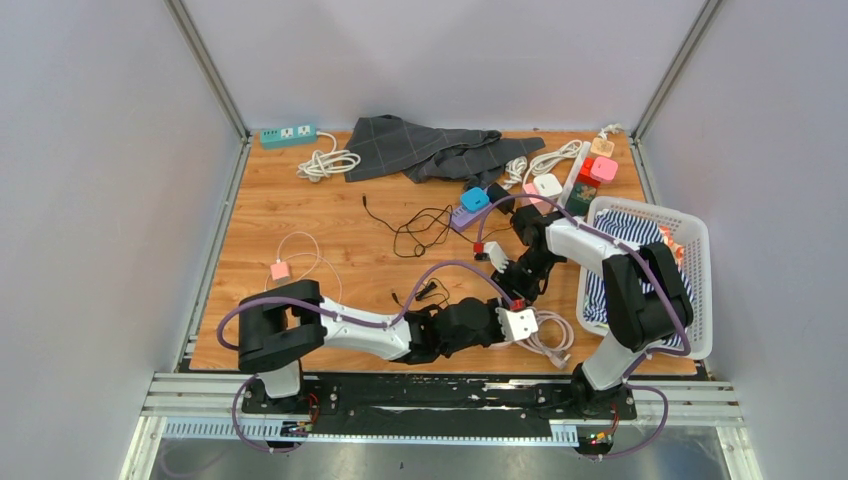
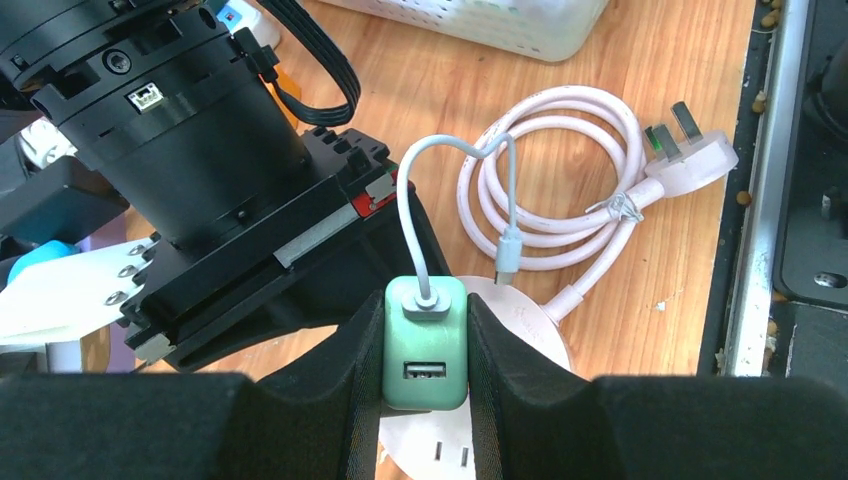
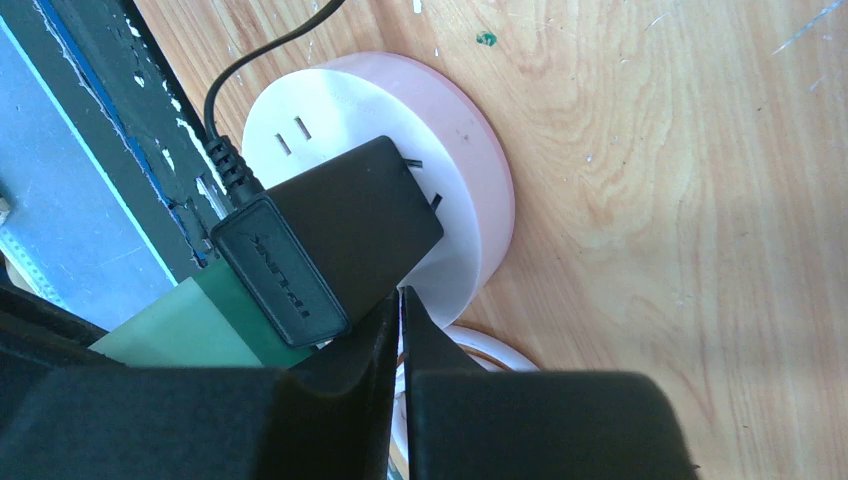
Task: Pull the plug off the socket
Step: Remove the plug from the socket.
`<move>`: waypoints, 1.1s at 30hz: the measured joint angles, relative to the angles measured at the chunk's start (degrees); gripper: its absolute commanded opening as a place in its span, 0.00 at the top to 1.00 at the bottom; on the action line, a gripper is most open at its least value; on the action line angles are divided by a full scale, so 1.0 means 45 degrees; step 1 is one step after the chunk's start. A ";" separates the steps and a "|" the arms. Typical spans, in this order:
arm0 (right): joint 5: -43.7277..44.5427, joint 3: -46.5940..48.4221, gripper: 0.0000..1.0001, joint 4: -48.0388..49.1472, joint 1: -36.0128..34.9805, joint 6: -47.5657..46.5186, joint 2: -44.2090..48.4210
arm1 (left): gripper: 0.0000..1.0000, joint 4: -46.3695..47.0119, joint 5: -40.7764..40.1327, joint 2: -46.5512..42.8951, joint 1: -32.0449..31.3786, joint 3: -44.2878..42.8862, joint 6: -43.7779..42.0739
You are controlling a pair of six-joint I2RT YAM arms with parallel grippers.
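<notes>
Basket holds striped cloth; left pincer clamps the green plug, right pincer pressed together.

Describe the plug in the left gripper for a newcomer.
Near the table's front edge, beside the white basket, lies a round pink-white socket. The left gripper clamps the plug pulled from it: mint green with a USB port, unlike the black adapter alongside.

Some raised letters on one end of the black plug, the end with the thick rim. Too blurry to read, so no name or brand to tell. No words or numbers to make out on the green charger or on the round pink socket. Nothing else with writing big enough to read.
</notes>
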State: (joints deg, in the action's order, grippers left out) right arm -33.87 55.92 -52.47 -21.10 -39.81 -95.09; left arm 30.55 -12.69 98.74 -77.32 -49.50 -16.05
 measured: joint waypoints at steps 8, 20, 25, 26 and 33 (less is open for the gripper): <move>-0.0010 0.0049 0.75 0.0000 -0.0034 0.0010 0.0340 | 1.00 -0.0102 0.1292 -0.1632 0.0257 0.0534 0.1064; 0.1350 -0.0083 0.63 0.0879 0.0248 -0.0651 0.1574 | 1.00 0.0379 0.4017 -0.3925 0.0913 0.2463 0.3657; 0.1025 -0.0175 0.61 0.0894 0.0831 -0.0981 0.3162 | 1.00 0.0073 0.4221 -0.4755 0.1399 0.3638 0.4473; 0.0928 -0.0175 0.62 0.0894 0.0947 -0.1069 0.3439 | 1.00 0.0044 0.4235 -0.4983 0.1515 0.3803 0.4595; 0.0782 -0.0369 0.67 0.0835 0.1200 -0.1695 0.4624 | 1.00 0.0058 0.4517 -0.7150 0.2618 0.4707 0.5192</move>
State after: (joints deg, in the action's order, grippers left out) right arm -30.35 54.26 -48.71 -15.70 -47.44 -74.28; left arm 30.81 7.64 66.57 -65.54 -28.32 7.31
